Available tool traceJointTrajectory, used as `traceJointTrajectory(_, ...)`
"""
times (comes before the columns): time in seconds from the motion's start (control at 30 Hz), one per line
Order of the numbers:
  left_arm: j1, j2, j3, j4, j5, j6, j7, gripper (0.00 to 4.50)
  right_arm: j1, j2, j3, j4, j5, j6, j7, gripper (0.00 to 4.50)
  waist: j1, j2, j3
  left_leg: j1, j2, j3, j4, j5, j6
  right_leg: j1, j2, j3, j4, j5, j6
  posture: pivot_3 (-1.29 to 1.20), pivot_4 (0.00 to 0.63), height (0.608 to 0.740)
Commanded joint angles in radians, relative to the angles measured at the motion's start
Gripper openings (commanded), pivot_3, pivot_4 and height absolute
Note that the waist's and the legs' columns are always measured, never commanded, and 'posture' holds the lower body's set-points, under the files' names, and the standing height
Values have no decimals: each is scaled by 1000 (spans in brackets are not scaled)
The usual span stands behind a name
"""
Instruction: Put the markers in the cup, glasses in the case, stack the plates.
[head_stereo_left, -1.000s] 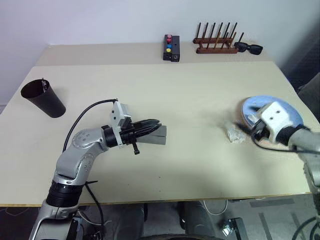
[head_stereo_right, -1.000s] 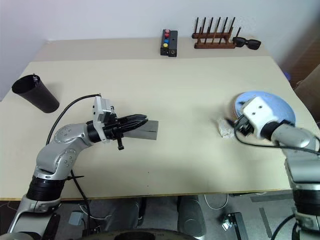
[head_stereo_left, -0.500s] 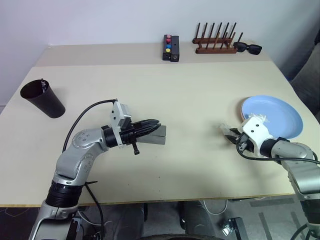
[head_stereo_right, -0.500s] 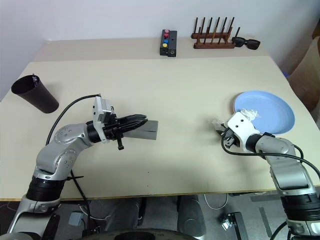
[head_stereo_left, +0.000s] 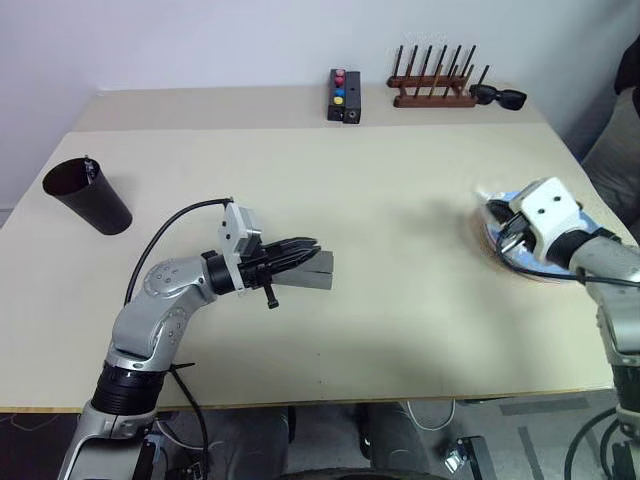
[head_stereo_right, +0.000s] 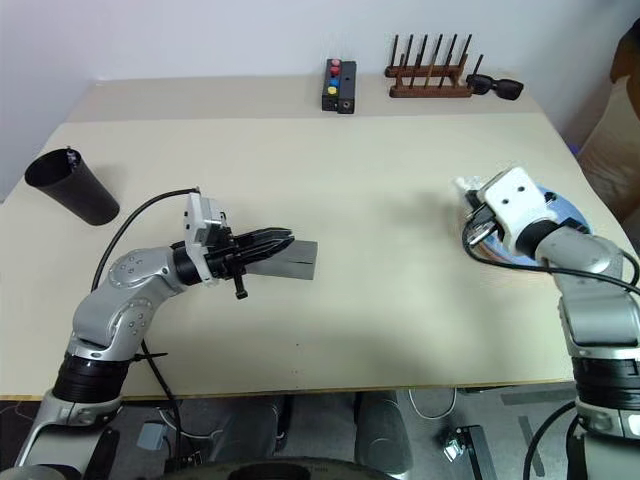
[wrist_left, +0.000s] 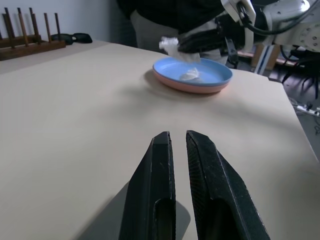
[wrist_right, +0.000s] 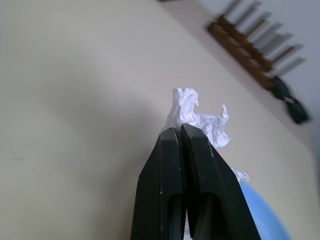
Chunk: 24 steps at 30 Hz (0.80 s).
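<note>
Your table (head_stereo_left: 400, 190) held the stacked plates (wrist_left: 192, 82), blue on pink, by its right edge, the cup (head_stereo_left: 85, 195) far left. Your right gripper (wrist_right: 181, 131) pinched crumpled paper (wrist_right: 192, 117) above them; your left gripper (head_stereo_left: 310, 262), nearly closed, hung empty over the case (head_stereo_left: 312, 272).

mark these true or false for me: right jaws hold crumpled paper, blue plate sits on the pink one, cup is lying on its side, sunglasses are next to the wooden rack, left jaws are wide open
1. The right gripper is shut on a crumpled white paper. True.
2. The blue plate sits on top of the pink plate. True.
3. The cup is lying on its side. False: it stands on its base at the table's left, rim up.
4. The black sunglasses lie beside the wooden rack. True.
5. The left gripper has its jaws wide open. False: they are nearly shut, with a narrow gap, over the grey case.
</note>
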<state>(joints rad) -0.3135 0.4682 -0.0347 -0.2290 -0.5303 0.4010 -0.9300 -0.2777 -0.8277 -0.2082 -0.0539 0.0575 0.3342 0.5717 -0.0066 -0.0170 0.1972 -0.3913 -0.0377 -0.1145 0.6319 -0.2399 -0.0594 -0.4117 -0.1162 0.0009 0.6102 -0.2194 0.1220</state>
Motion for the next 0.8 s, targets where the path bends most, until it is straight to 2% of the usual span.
traceJointTrajectory(0.03, -6, 8, 21, -5, 11, -33, 4, 444, -15, -48, -27, 94, -65, -14, -53, 28, -1, 0, 0, 0, 0, 0, 0, 0, 0, 0, 0, 0, 0, 0, 0, 0, 150, 734)
traceJointTrajectory(0.1, 0, 11, 25, -7, 12, -35, 6, 444, -11, -52, -19, 130, -69, -16, -48, 28, -3, 0, 0, 0, 0, 0, 0, 0, 0, 0, 0, 0, 0, 0, 0, 0, 150, 734)
traceJointTrajectory(0.2, 11, 16, 33, -12, 14, -37, 11, 444, -2, -63, 0, 184, -101, -37, -53, 895, -9, 0, 0, 1, 0, 0, 0, 0, 0, 0, 0, 0, 0, 0, 0, 0, 150, 734)
traceJointTrajectory(0.43, 37, 35, 61, -32, 21, -42, 35, 444, -42, -40, -2, 193, -75, -114, -34, 4463, -8, 1, 0, 1, 0, 0, 0, 0, 0, 0, 0, 0, 1, 0, 0, 0, 150, 734)
traceJointTrajectory(0.6, 115, 108, 172, -57, 3, -44, 46, 444, -17, 11, -13, 86, 85, -197, 119, 4463, -11, 1, 0, 1, 1, 0, -1, 0, 0, 0, 0, 0, 1, 0, 0, 0, 150, 734)
traceJointTrajectory(0.8, 280, 165, 334, -85, 10, -73, 79, 444, 51, 22, -15, -32, 269, -126, 298, 4463, -5, 1, 1, 1, 1, 0, 0, 0, 0, 0, 0, 0, 1, 0, 0, 0, 150, 734)
